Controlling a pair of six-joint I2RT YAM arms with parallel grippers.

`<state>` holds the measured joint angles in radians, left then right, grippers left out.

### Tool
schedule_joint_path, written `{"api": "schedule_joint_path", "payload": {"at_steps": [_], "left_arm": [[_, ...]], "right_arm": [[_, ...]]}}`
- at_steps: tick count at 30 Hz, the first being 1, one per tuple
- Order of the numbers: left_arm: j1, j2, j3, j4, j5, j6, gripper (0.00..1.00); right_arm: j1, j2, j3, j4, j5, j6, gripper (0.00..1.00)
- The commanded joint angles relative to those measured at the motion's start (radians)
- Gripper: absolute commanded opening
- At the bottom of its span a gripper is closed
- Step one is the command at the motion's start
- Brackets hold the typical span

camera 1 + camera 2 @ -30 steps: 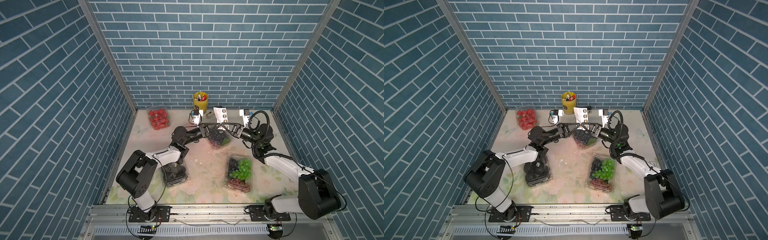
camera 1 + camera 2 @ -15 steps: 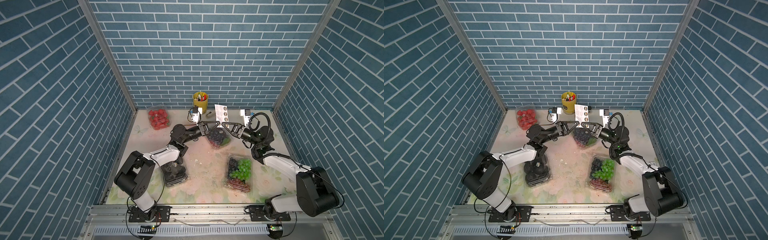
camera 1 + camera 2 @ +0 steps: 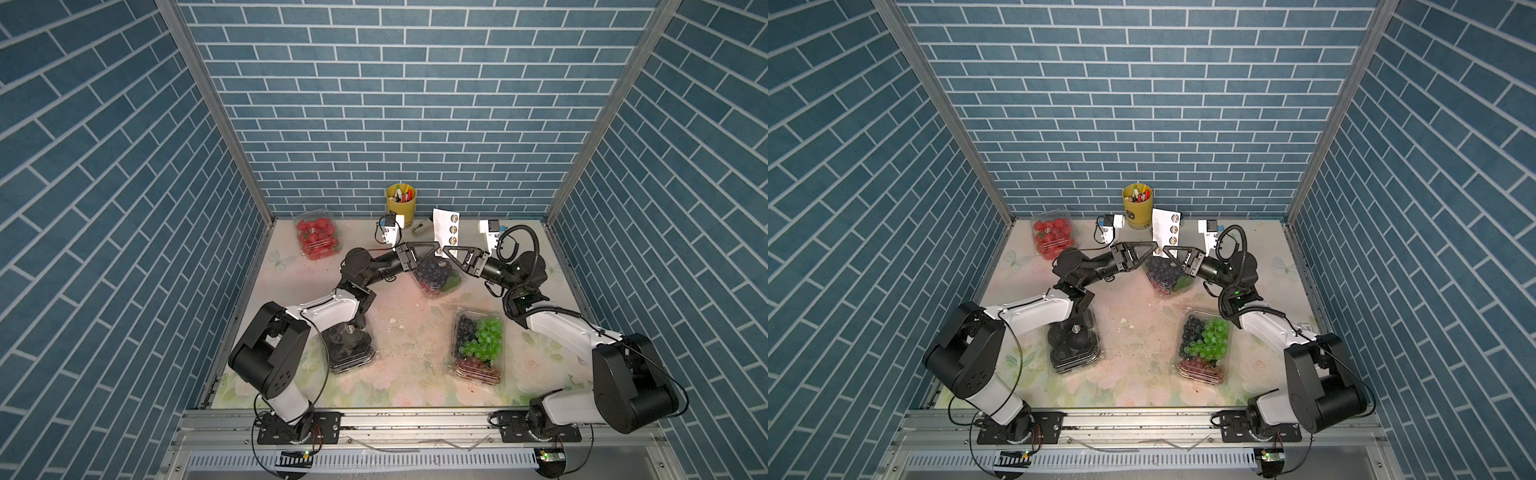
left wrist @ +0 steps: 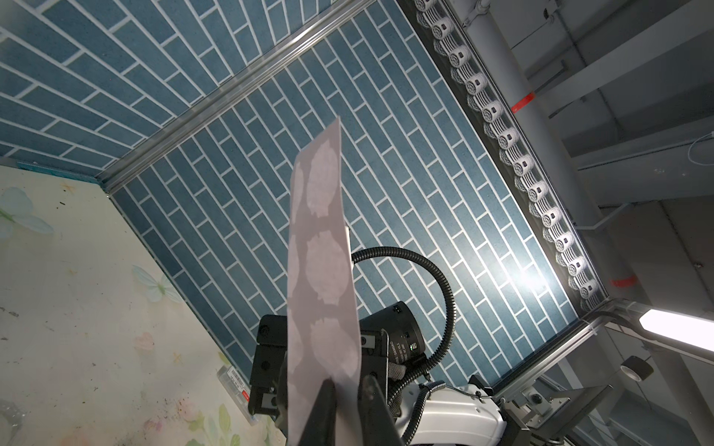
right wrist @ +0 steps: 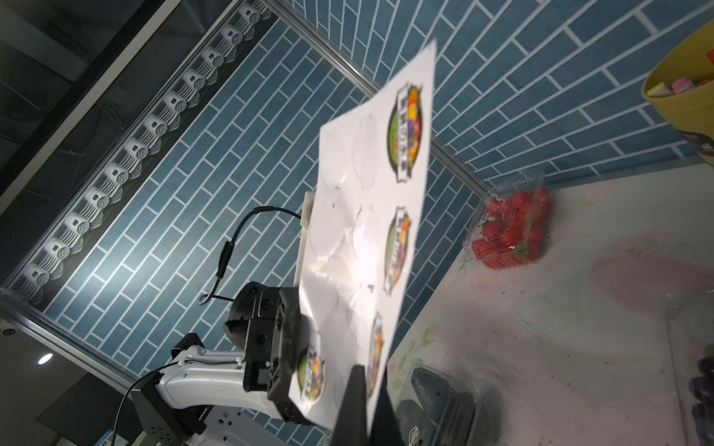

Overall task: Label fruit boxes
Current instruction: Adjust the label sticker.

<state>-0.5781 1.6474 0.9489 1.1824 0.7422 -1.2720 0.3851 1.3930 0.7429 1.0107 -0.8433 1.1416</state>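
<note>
Pinching the lower edge of the upright sticker sheet (image 3: 446, 226) with the right tool (image 3: 445, 249), clenched tight. Meeting it tip to tip with the left tool (image 3: 436, 248), sheet between its fingers (gripping or slack, cannot tell). All this just above the dark grape box (image 3: 436, 276) in the middle of the worktop (image 3: 407, 324). Strawberry box (image 3: 318, 235) in the far left corner. Black fruit box (image 3: 353, 349) and mixed grape box (image 3: 478, 345) nearer the arm bases, well apart.
</note>
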Motion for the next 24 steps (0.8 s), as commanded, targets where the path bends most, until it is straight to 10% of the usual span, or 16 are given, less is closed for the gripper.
{"api": "schedule_joint_path", "payload": {"at_steps": [1, 24], "left_arm": [[0.007, -0.008, 0.024, 0.025, 0.012, 0.007, 0.15], [-0.019, 0.05, 0.016, 0.047, 0.012, -0.024, 0.0]], "right_arm": [[-0.003, -0.024, -0.013, -0.006, -0.013, -0.037, 0.0], [-0.003, -0.041, 0.001, 0.013, -0.013, -0.031, 0.0]]}}
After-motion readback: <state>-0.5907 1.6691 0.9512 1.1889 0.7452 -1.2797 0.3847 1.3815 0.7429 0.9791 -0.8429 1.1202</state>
